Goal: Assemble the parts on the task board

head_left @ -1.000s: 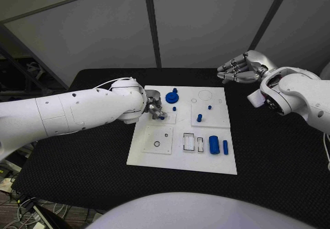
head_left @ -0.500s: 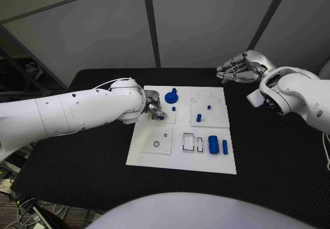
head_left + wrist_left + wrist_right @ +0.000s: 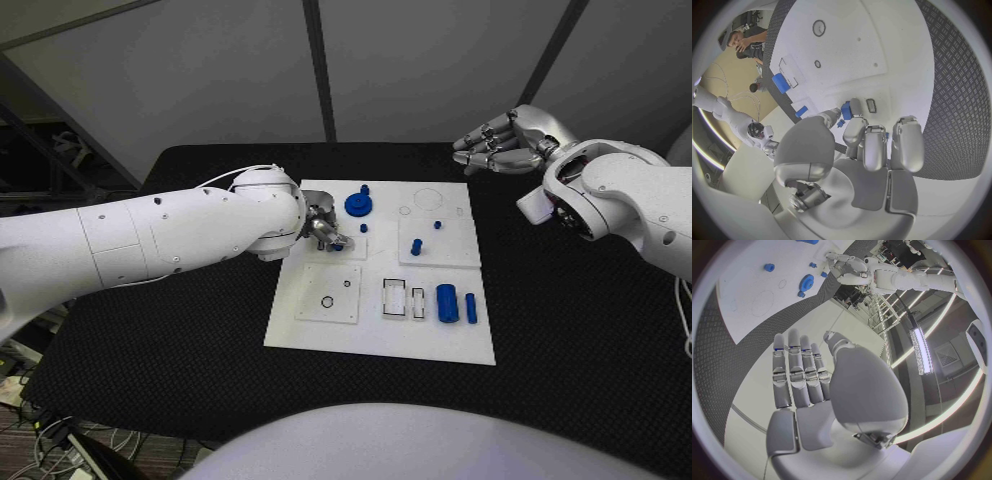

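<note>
At the left of the black counter (image 3: 173, 330), the left robot hand (image 3: 323, 230) is seen lowered over the near-left corner of the far part of the board (image 3: 382, 340). A small blue part (image 3: 846, 110) is pinched at its fingertips (image 3: 856, 107), just beside a small dark slot (image 3: 871, 105) in the white plate; whether the part touches the board cannot be told.

Toward the middle, other blue pieces are spread over the board: a gear (image 3: 358, 206) at the far side, a short peg (image 3: 417, 246) standing near the centre, and a thick cylinder (image 3: 447, 302) with a thin pin (image 3: 472, 308) beside it at the near right. Empty rectangular recesses (image 3: 394, 297) are seen just left of the cylinder.

At the right, the right robot hand (image 3: 500, 143) is held above the counter's far edge, well apart from the board, its fingers (image 3: 795, 371) loosely curled together with nothing in them.

The pinched part is judged light, rigid and smooth, probably moulded plastic, so it is likely to slip or twist if squeezed off-centre. It is best gripped across its flat sides, with its lower end left free for the slot. Little force should be needed; alignment matters more.
</note>
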Controlling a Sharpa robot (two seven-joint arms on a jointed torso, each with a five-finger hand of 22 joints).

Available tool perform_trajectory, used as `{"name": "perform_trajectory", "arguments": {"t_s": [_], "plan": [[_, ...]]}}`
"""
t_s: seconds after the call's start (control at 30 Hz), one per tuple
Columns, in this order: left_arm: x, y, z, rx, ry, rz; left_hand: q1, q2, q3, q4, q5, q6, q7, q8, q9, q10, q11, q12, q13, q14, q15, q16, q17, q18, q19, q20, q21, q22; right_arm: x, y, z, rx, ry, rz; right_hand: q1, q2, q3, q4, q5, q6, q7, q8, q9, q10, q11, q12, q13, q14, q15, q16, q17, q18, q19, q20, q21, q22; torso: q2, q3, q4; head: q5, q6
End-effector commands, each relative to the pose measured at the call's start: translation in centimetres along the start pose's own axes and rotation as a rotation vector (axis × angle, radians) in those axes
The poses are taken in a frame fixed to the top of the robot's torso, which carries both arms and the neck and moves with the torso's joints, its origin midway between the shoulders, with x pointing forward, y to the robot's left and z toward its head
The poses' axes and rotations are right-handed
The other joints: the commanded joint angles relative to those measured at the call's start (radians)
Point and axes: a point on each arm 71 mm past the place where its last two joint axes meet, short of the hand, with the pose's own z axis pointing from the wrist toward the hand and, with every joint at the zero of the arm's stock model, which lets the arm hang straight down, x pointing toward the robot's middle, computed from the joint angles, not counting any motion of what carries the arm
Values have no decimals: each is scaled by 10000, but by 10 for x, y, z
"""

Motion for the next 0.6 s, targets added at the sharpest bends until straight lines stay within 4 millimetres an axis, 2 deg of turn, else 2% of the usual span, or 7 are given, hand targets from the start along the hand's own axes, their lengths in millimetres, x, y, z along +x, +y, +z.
{"name": "perform_trajectory", "arguments": {"t_s": [0.03, 0.23, 0.6], "plan": [[-1, 0, 0, -52, 12, -19, 11, 34, -148, 41, -15, 34, 11, -61, -20, -43, 8, -4, -25, 806, -59, 39, 1846, -164, 58, -10, 52, 1051, 0, 2, 0, -66, 86, -8, -107, 7, -28, 46, 55, -25, 21, 2, 3, -12, 46, -24, -10, 6, 40, -42, 9, 125, 66, 16, -59, -19, 2, -4, 1, 0, 0], [-1, -1, 1, -51, -52, -55, -15, 61, -353, 109, -11, 20, 17, -89, -37, -80, 12, -86, -112, 806, -58, 38, 1846, -165, 66, -25, 52, 1062, 0, 2, 0, -62, 99, -7, -108, 8, -28, 47, 55, -25, 21, 2, 3, -12, 46, -24, -10, 6, 40, -42, 9, 125, 66, 16, -60, -20, 2, -4, 4, -13, 0], [-2, 2, 1, -113, -63, -69, -353, -5, -1477, 145, -17, 14, 36, -238, -134, -173, 27, -274, -316, 803, -56, 33, 1846, -162, 64, -57, 15, 1077, 0, 1, 0, -53, 96, -9, -127, 6, -42, 60, 55, -27, 22, 2, 3, -15, 48, -24, -11, 4, 43, -44, 9, 125, 73, 18, -72, -28, -7, -5, 10, -26, 0]]}}
